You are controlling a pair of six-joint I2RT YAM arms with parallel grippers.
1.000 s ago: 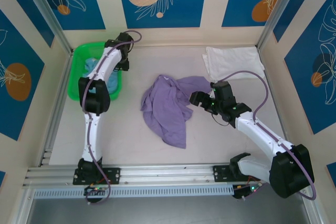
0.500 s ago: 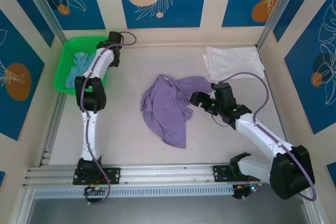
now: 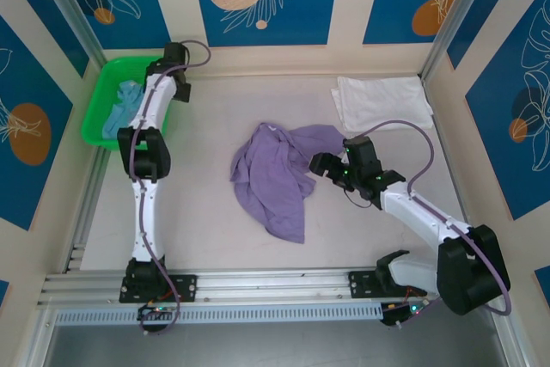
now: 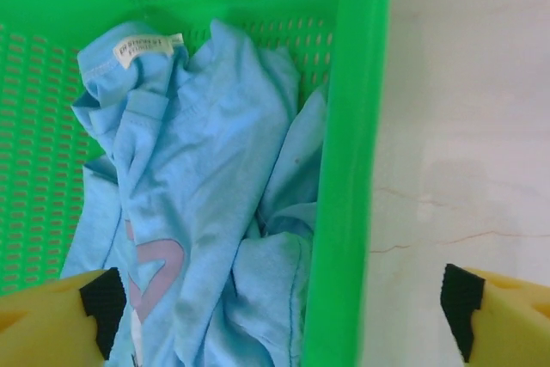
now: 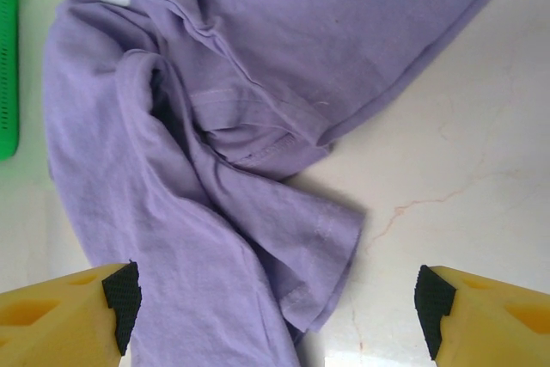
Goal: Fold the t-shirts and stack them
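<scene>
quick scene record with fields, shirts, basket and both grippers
lavender t-shirt: crumpled, middle of table
white t-shirt: lying flat, looks folded, far right
light blue t-shirt: bunched inside green basket
left gripper: open, above the basket's wall
right gripper: open, over the lavender t-shirt's edge
progress: no stack yet

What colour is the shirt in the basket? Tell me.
Light blue shirt, clearest from left wrist.

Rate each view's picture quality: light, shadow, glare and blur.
Top external: even, soft light, sharp throughout; the purple shirt casts hardly any shadow. Left wrist: blue shirt and green basket crisp, the pale table bright, nearly washed out. Right wrist: cloth folds sharp, with dark shadow in the creases, no glare.
</scene>
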